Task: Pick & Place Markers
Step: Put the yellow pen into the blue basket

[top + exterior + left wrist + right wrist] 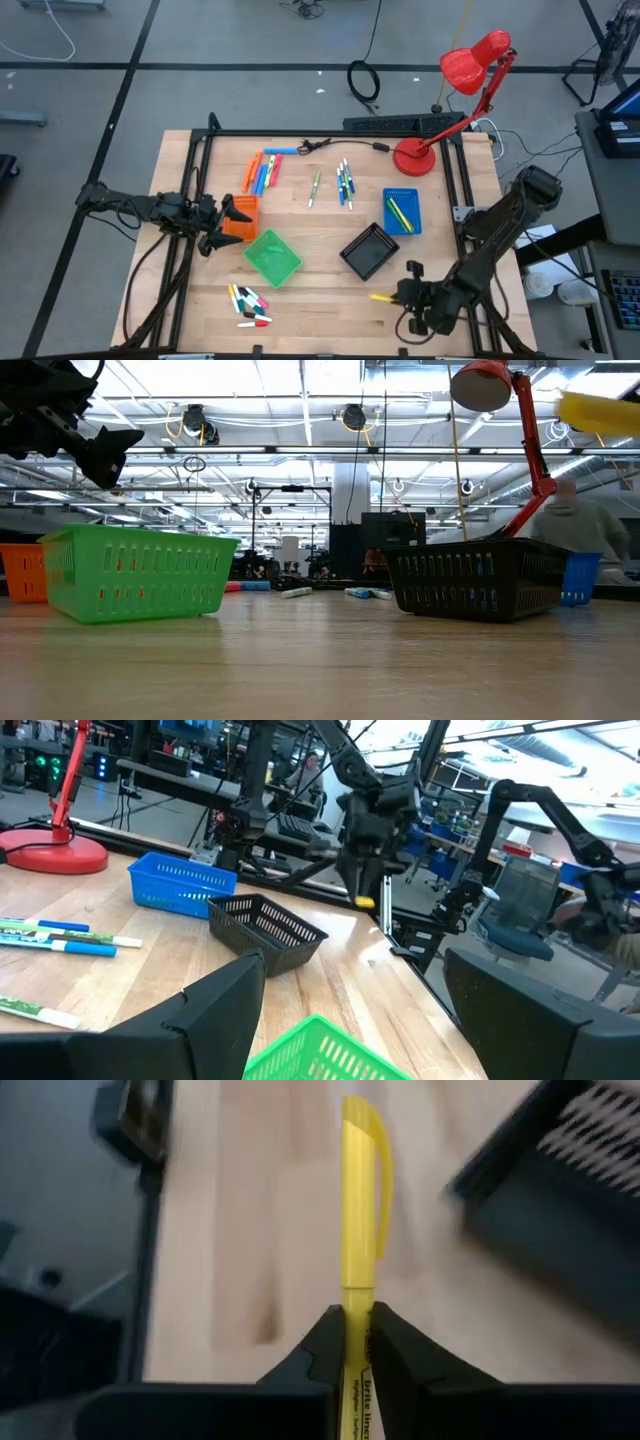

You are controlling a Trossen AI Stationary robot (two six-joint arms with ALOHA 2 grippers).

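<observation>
My right gripper (396, 296) hangs above the table's near right part, shut on a yellow marker (380, 297). The marker also shows in the low view (596, 410) at the top right. My left gripper (232, 218) waits open and level at the left, by the orange tray (246, 214). Loose markers lie flat on the table: an orange and blue group (262, 170), a green one (314, 188), blue ones (345, 183), and short mixed-colour ones (250, 305) near the front. Yellow-green markers (400, 214) lie in the blue tray (402, 193). My right gripper pinches the yellow marker's barrel (356, 1342) between its two fingers, just behind the cap. The marker runs along the fingers, and its capped end (362, 1190) sticks out past the fingertips. The fingers slant downward from the table's right side. The marker is lifted clear of the table.
A green tray (272, 257) and a black tray (368, 250) stand mid-table, in front of the loose markers. A red desk lamp (470, 90) stands at the far right corner. A black frame (300, 135) rims the tabletop. Bare wood (330, 310) lies between the mixed markers and my right gripper.
</observation>
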